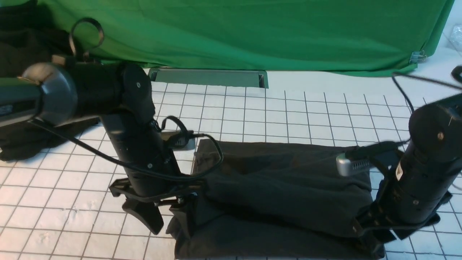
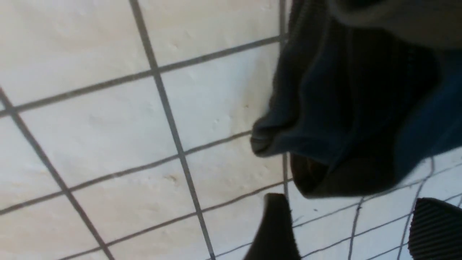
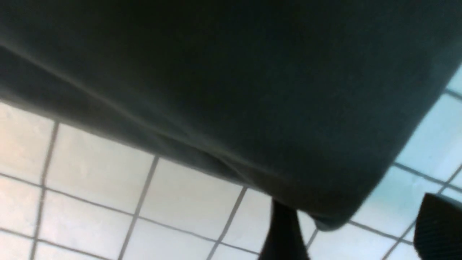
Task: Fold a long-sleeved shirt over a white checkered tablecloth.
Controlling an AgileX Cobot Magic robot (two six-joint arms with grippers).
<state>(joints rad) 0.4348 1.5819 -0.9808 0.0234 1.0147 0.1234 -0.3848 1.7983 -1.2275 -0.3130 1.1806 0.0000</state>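
**Both arms low at the near corners of the folded shirt**

The shirt (image 1: 285, 195) lies folded into a wide dark band on the tablecloth (image 1: 296, 112), near the front edge. The left arm (image 1: 133, 144) slopes down from its elbow to the shirt's left end. The left gripper (image 1: 166, 218) has its fingers spread; one finger is in the air above the bare cloth, the other is at the shirt's edge, and nothing is pinched between them. The right arm (image 1: 422, 173) leans down at the shirt's right near corner. The right gripper (image 3: 355, 231) also has its fingers apart, with the shirt's corner lying on the table just below them. A green sheet (image 1: 252, 32) hangs behind.
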